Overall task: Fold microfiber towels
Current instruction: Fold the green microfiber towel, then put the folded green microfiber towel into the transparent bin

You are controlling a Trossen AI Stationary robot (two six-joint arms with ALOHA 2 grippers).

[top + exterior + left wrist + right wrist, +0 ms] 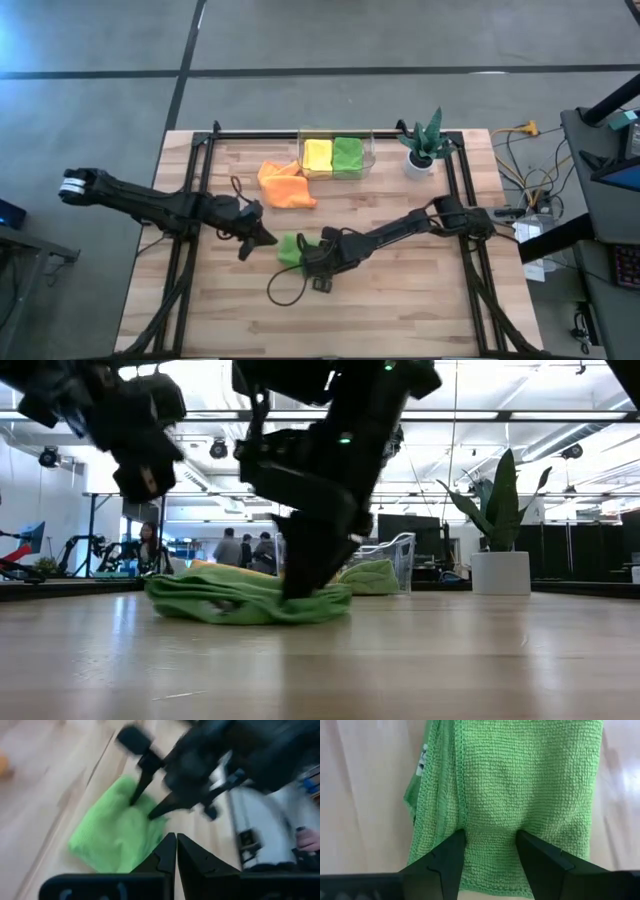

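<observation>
A lime green microfiber towel (289,248) lies folded on the table near its middle, also seen in the low view (240,600) and the left wrist view (112,837). My right gripper (490,837) stands open over it, fingertips down on the cloth. My left gripper (262,238) is shut, just left of the towel and raised above the table (145,480), holding nothing. An orange towel (285,185) lies crumpled farther back. A yellow towel (317,155) and a green towel (348,155) lie folded in a clear bin (370,152). My right gripper rests both spread fingertips (456,840) on the top face of the green towel, near its right-hand edge (490,870). The fingers come down steeply from above, slanting from the table's right. The towel lies flat on the table in several layers, with nothing pinched between the fingers.
A spiky green plant in a white pot (424,148) stands at the back right, next to the bin. A black cable (285,290) loops out from the right gripper's wrist above the table. Bare wood lies along the near side (400,310).
</observation>
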